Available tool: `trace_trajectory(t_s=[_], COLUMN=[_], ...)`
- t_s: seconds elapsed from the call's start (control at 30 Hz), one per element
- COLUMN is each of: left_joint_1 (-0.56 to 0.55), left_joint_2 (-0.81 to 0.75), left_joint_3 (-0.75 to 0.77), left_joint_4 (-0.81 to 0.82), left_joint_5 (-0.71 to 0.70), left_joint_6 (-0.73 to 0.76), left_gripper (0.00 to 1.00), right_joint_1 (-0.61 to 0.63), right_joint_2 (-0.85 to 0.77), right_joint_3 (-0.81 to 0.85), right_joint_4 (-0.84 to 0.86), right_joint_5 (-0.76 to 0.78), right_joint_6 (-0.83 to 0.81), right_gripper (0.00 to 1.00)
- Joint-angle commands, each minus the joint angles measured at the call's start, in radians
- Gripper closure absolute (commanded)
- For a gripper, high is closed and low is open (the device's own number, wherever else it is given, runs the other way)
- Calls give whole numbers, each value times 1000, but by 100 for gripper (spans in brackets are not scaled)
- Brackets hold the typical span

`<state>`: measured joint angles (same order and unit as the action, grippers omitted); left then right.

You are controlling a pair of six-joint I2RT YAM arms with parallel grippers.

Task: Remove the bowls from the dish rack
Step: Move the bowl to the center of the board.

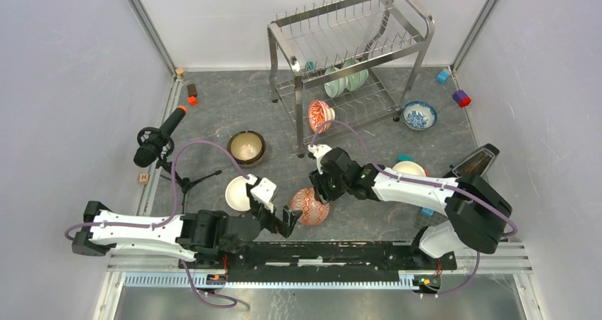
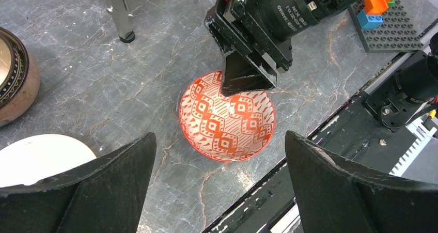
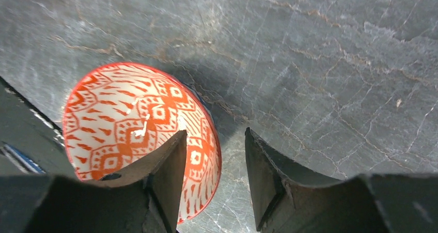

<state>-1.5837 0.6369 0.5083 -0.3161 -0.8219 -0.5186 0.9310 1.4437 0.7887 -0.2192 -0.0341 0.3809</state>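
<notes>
A red-orange patterned bowl (image 1: pixel 310 206) (image 2: pixel 227 122) (image 3: pixel 129 119) stands upright on the table near the front edge. My right gripper (image 1: pixel 321 192) (image 3: pixel 215 134) straddles its far rim, one finger inside and one outside, with a gap still showing at the outer finger. My left gripper (image 1: pixel 284 221) (image 2: pixel 219 136) hovers wide open just left of that bowl, holding nothing. The dish rack (image 1: pixel 424 22) stands at the back; its lower tier holds another red-orange bowl (image 1: pixel 319 114) and pale green bowls (image 1: pixel 341 82). On the table sit a dark brown bowl (image 1: pixel 246 147), a white bowl (image 1: pixel 238 192), a cream bowl (image 1: pixel 409 169) and a blue-and-white bowl (image 1: pixel 419 114).
A microphone on a small stand (image 1: pixel 160 139) sits at the left. Toy blocks (image 1: pixel 461 98) lie at the back right and more (image 1: pixel 192 93) at the back left. A grey studded plate with bricks (image 2: pixel 397 26) lies by the right arm's base.
</notes>
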Motion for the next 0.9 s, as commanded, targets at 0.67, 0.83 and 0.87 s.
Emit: trace_trajectory(t_s=[0.67,0.83,0.87], left_joint_1=[-5,-5,-5], left_joint_2=[-42,-51,-48], left_joint_3=[-37,-42,-45], left_joint_4=[-37,-39,-36], left_joint_5=[-52,-72,-76], left_joint_6=[-112,-123,-124], left_gripper=[0,0,0], right_joint_1=[17,-10,-16], right_joint_2=[-122,-279,-306], right_joint_3=[-19,-121,-141], right_joint_4=[-149,-206,-220], right_joint_5=[191,218,217], right_joint_6=[-8,24,33], right_gripper=[100,100,100])
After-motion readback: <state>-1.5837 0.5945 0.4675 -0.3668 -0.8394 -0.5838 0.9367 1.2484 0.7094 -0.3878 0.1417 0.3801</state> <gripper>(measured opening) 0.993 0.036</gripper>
